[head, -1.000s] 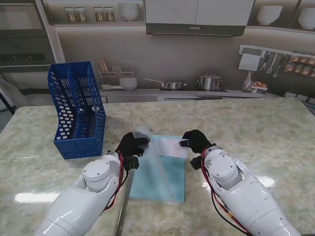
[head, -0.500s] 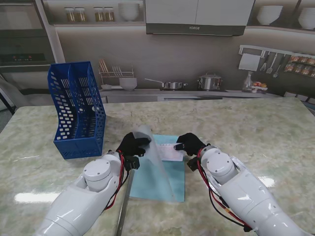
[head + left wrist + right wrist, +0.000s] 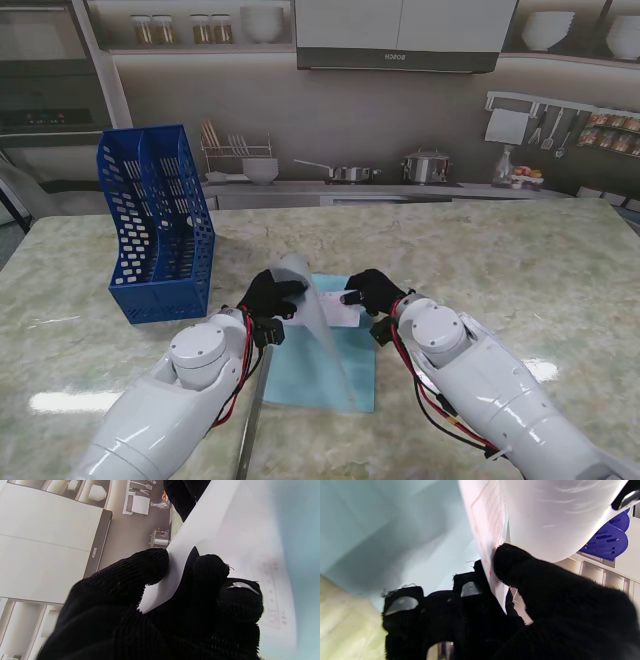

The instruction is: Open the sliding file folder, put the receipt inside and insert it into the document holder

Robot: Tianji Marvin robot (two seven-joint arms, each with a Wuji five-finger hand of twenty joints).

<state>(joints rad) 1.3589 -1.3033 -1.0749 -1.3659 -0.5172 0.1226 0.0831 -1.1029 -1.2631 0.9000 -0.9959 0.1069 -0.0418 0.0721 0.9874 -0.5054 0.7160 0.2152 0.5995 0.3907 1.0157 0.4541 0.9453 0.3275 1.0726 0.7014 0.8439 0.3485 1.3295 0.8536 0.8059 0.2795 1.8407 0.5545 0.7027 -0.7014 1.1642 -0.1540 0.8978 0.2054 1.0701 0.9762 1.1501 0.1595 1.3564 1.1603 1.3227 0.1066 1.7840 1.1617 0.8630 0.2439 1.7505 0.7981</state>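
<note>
A light blue file folder [image 3: 330, 375] lies flat on the marble table in front of me. Its translucent front cover [image 3: 308, 300] is lifted and curled up, pinched by my left hand [image 3: 268, 296] between thumb and fingers [image 3: 150, 565]. My right hand [image 3: 372, 291] is shut on the white receipt [image 3: 338, 313] with red print [image 3: 487, 522], holding it low over the folder's far part, just under the raised cover [image 3: 557, 512]. The blue document holder [image 3: 158, 222] stands upright at the left, apart from both hands.
A thin grey slide bar [image 3: 252, 415] lies on the table beside my left arm. The kitchen counter with pots [image 3: 425, 167] runs behind the table's far edge. Bare marble [image 3: 520, 270] stretches to the right.
My right hand has carried the receipt leftward, from the folder's right edge to under the raised cover. The left hand keeps holding the cover up, unmoved.
</note>
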